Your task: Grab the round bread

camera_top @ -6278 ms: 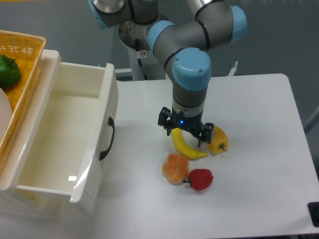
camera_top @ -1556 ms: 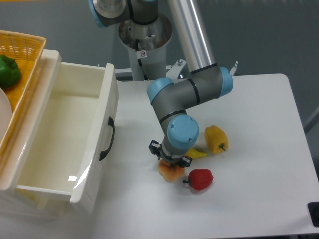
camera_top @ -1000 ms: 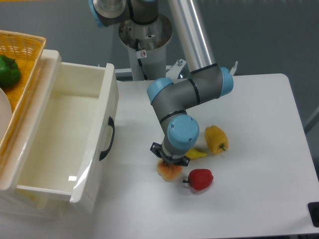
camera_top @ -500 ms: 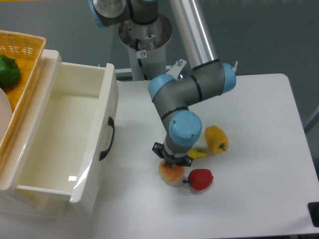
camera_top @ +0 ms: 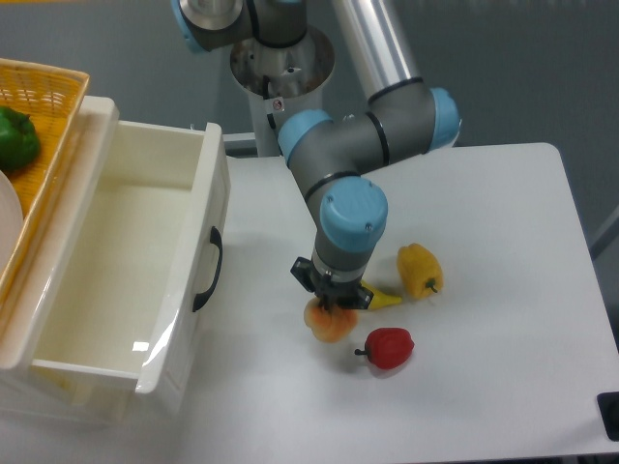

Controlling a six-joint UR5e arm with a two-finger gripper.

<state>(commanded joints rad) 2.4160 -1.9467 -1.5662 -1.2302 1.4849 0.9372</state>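
Wicker basket (camera_top: 39,101) sits at far left with a green pepper (camera_top: 16,137) in it, beside a white open drawer (camera_top: 145,261) with a dark handle (camera_top: 208,269). Right of that, on the white table (camera_top: 503,251), the gripper (camera_top: 331,303) points straight down, clenched on the bread (camera_top: 329,324), which hangs under it just beside the banana (camera_top: 379,299). Red pepper (camera_top: 389,347) lies near, yellow pepper (camera_top: 419,271) farther right
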